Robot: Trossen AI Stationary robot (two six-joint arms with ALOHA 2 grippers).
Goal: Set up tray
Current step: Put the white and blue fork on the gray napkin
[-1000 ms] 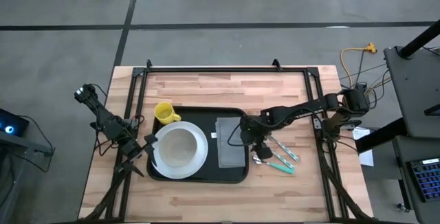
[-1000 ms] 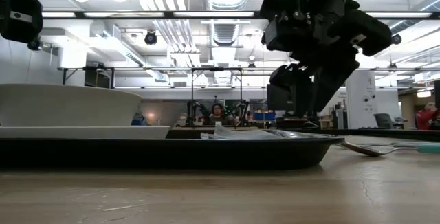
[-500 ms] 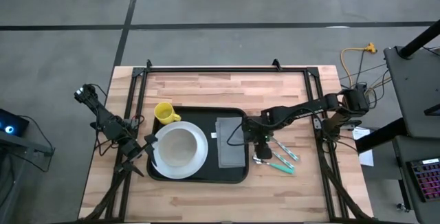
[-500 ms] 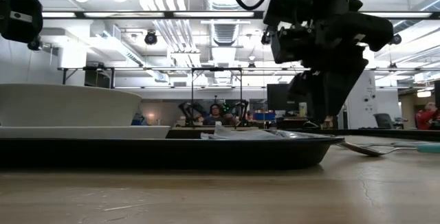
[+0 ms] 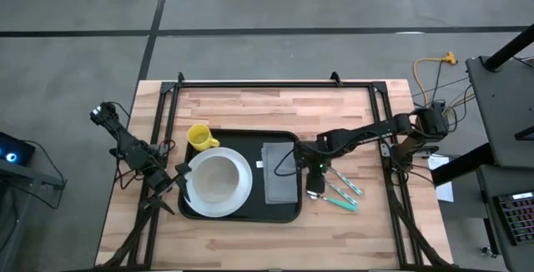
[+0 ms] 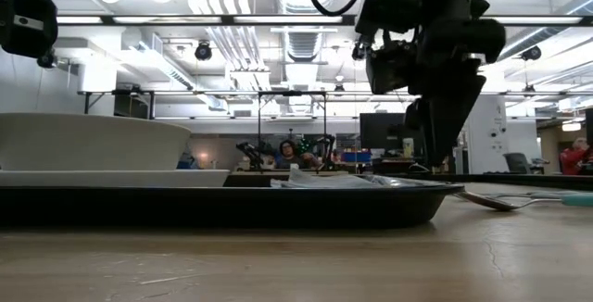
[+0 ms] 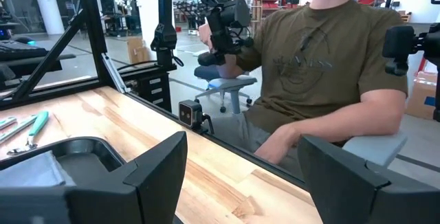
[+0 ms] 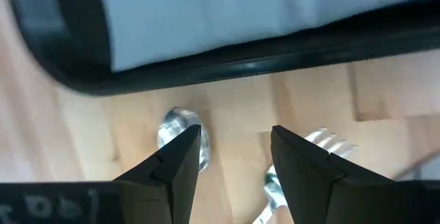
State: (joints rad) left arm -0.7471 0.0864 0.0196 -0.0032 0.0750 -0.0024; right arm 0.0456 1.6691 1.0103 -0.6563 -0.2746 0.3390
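Observation:
The black tray lies mid-table and carries a white plate with a bowl and a folded grey napkin. A yellow cup stands at its far left corner. Several pieces of teal-handled cutlery lie on the wood right of the tray. My right gripper hangs open just above them. In its wrist view a spoon bowl and fork tines lie beside the fingers, past the tray's rim. My left gripper waits open at the tray's left edge.
Dark frame rails run along the table's far and side edges. Bare wood lies near and far of the tray. A person in an olive shirt sits beyond the table in the left wrist view. People work in the room behind.
My right gripper has shifted a little from over the tray's right rim toward the table's right edge, ending over the cutlery, and has turned about on its wrist. Nothing on the table has moved.

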